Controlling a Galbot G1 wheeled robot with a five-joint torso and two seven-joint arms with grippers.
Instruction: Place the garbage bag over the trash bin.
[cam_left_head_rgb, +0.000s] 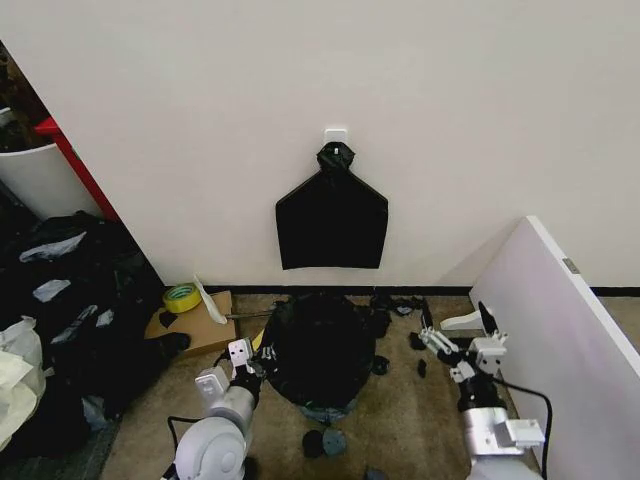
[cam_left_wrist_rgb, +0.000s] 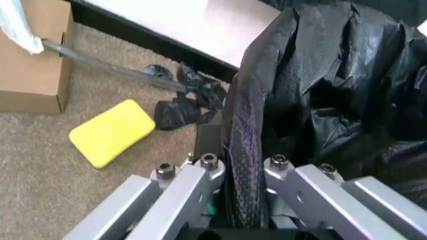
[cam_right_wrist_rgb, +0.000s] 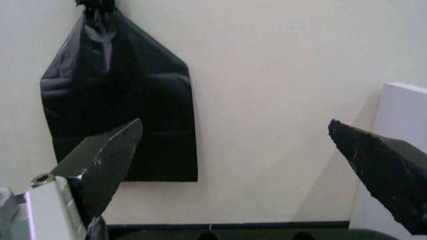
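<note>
The glossy black garbage bag (cam_left_head_rgb: 320, 345) is draped over the trash bin, which it covers almost entirely; only a pale strip of the bin's base (cam_left_head_rgb: 325, 408) peeks out below. My left gripper (cam_left_head_rgb: 262, 358) is at the bag's left side. In the left wrist view, that left gripper (cam_left_wrist_rgb: 240, 167) is shut on a crinkled fold of the bag (cam_left_wrist_rgb: 320, 75) at the rim. My right gripper (cam_left_head_rgb: 455, 342) hovers to the right of the bag, apart from it. The right wrist view shows the right gripper (cam_right_wrist_rgb: 233, 140) open, its black fingertips (cam_right_wrist_rgb: 110, 150) wide apart with nothing between them.
A flat black bundle (cam_left_head_rgb: 332, 215) hangs on the wall behind. A cardboard box (cam_left_head_rgb: 195, 320), a tape roll (cam_left_head_rgb: 181, 296) and a yellow sponge (cam_left_wrist_rgb: 112, 131) lie left of the bin. Dark bags (cam_left_head_rgb: 70, 300) are heaped far left. A white board (cam_left_head_rgb: 560, 320) leans at right. Black scraps (cam_left_head_rgb: 325, 440) litter the carpet.
</note>
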